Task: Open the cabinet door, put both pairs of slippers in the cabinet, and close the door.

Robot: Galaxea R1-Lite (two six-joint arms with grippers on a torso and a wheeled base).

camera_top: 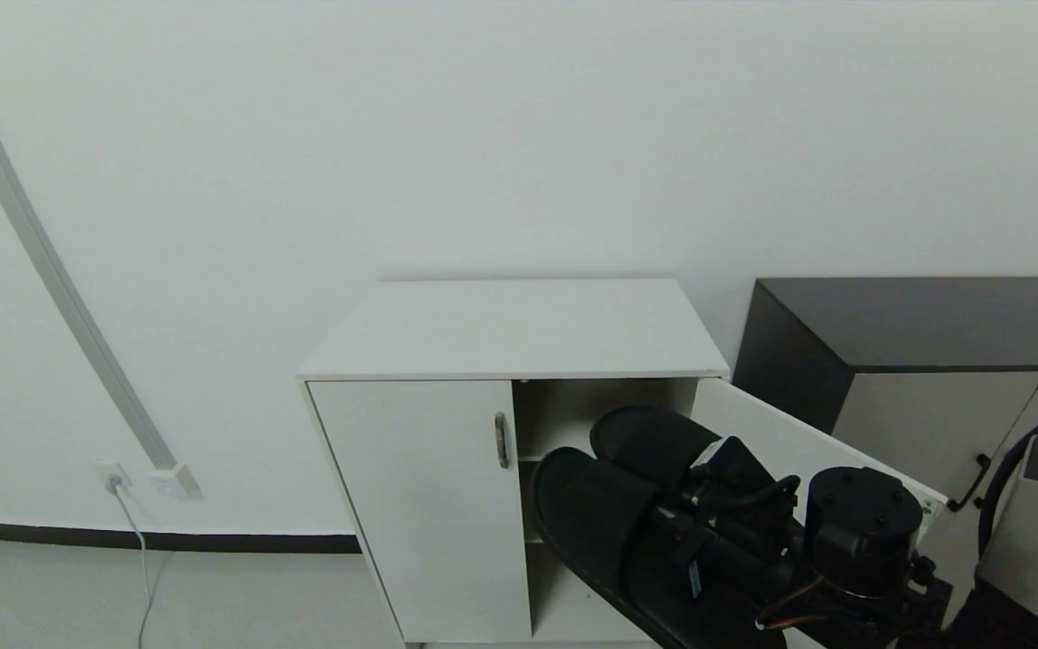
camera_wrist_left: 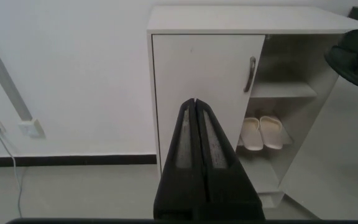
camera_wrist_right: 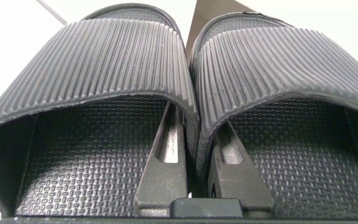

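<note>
White cabinet (camera_top: 510,329) stands against the wall, with a dark cabinet (camera_top: 924,320) just beside it on the robot's right. Left door (camera_top: 420,505) is closed. Right door (camera_top: 789,442) is swung wide open, so the right compartment shows.

Black slippers (camera_top: 609,514), one pair, are held side by side and pressed together. They hang in the air in front of the open compartment, toes toward the shelves at about upper-shelf height. Can't tell if the toes are past the cabinet's front edge.

Right gripper (camera_wrist_right: 197,118) has one finger under each strap and pinches the slippers' two inner side walls between them, so it is nearly closed on the pair.

Pale slippers (camera_wrist_left: 265,132), the second pair, lie side by side on the shelf below the top shelf board, inside the open compartment, toes toward the back.

Left gripper (camera_wrist_left: 195,102) has its fingers pressed fully together with nothing in them. It points at the closed left door, well apart from it.

Metal handle (camera_top: 501,440) is vertical, on the closed door's inner edge. Wall socket (camera_top: 112,475) with a cable plugged in sits low on the wall, left of the cabinet.
</note>
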